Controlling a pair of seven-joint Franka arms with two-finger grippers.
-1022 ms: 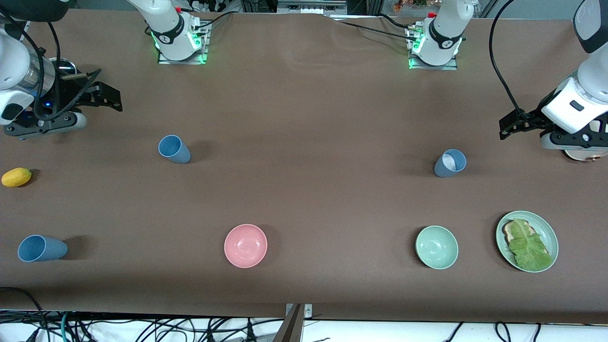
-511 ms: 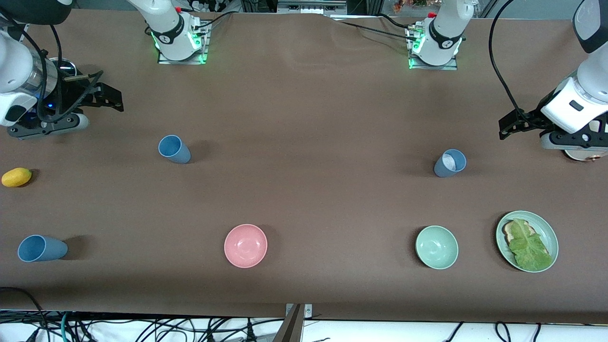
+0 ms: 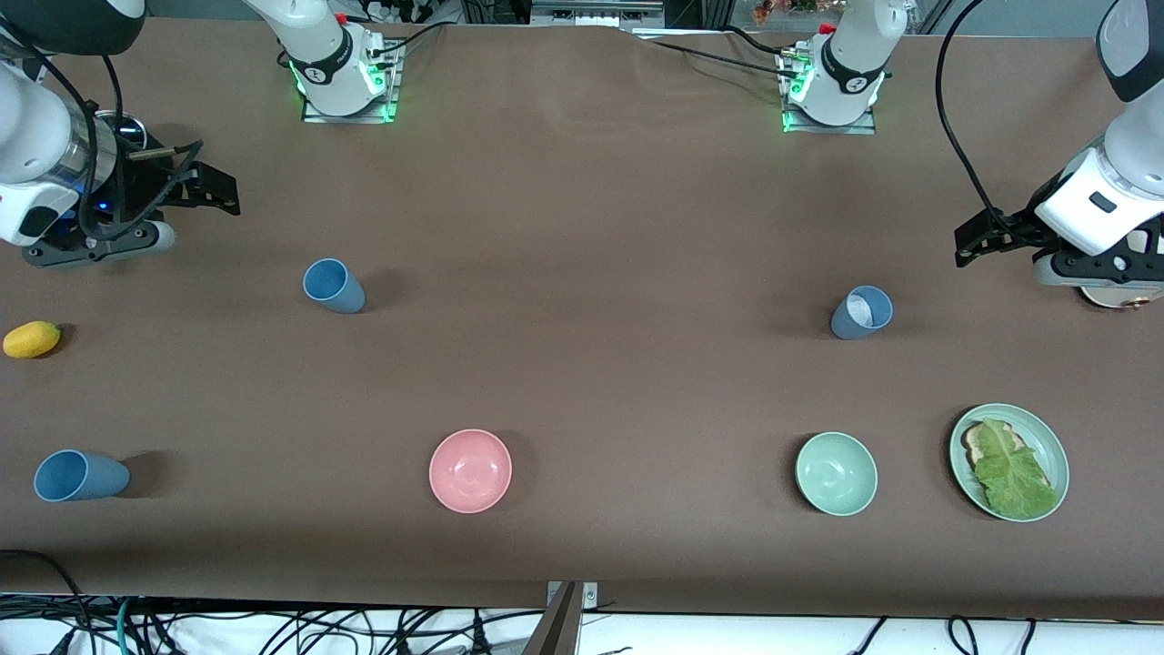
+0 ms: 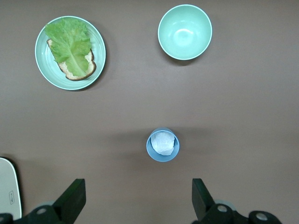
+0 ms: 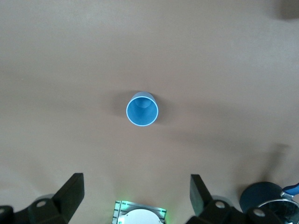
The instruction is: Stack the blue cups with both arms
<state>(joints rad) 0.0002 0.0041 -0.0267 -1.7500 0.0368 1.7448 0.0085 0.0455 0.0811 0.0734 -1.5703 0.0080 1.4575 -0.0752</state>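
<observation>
Brown cloth covers table (image 3: 582,227); cables hang off its near edge. Three blue cups stand apart: one (image 3: 334,286) and another (image 3: 80,476) toward right arm's end, greyer cup (image 3: 861,313) toward left arm's. Left tool (image 4: 138,200) and right tool (image 5: 135,196) hover over bare table, fingers spread, empty.

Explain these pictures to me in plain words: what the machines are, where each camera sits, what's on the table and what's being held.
Two white robot arms stand at a brown table, each ending in a black two-fingered gripper. One picture looks down from a high camera facing them; the other two come from cameras on the arms' wrists, looking straight down past the fingers.

The right gripper and the left gripper hover at the table's two ends, both open, holding nothing.

On the table stand three blue cups: one under the right wrist camera, a greyer one with something white inside, and one nearer the front camera. There are also a pink bowl, a mint-green bowl, a green plate with bread and lettuce, and a small yellow fruit.
</observation>
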